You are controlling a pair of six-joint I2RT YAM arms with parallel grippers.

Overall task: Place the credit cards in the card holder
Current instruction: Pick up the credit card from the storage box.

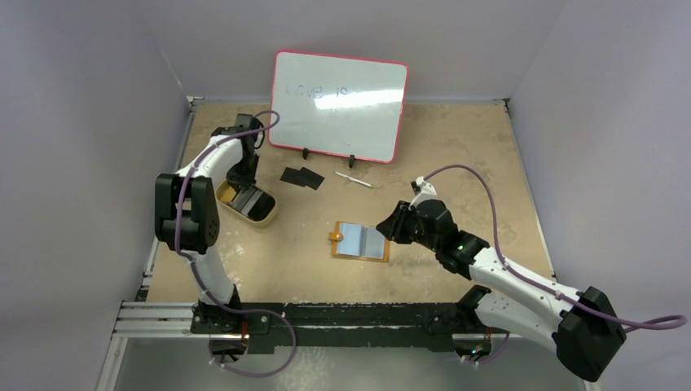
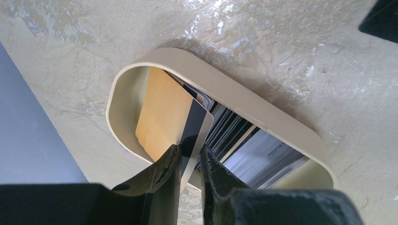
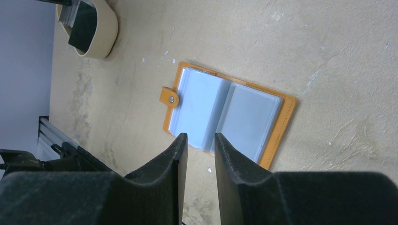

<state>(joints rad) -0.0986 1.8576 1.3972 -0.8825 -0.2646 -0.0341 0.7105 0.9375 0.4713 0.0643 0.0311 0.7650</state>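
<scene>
Your left gripper (image 2: 190,161) is nearer: its jaws straddle a credit card (image 2: 196,125) standing on edge in the beige dish (image 2: 244,101), grip uncertain, while the right gripper (image 3: 201,154) hovers, jaws apart and empty, beside the open card holder (image 3: 244,119).

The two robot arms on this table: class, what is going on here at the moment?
The left gripper reaches into the oval dish, its fingers either side of one card standing there; a firm grip is not certain. The right gripper hovers open beside the open card holder, holding nothing. Two black cards and a pen lie by the whiteboard.
</scene>
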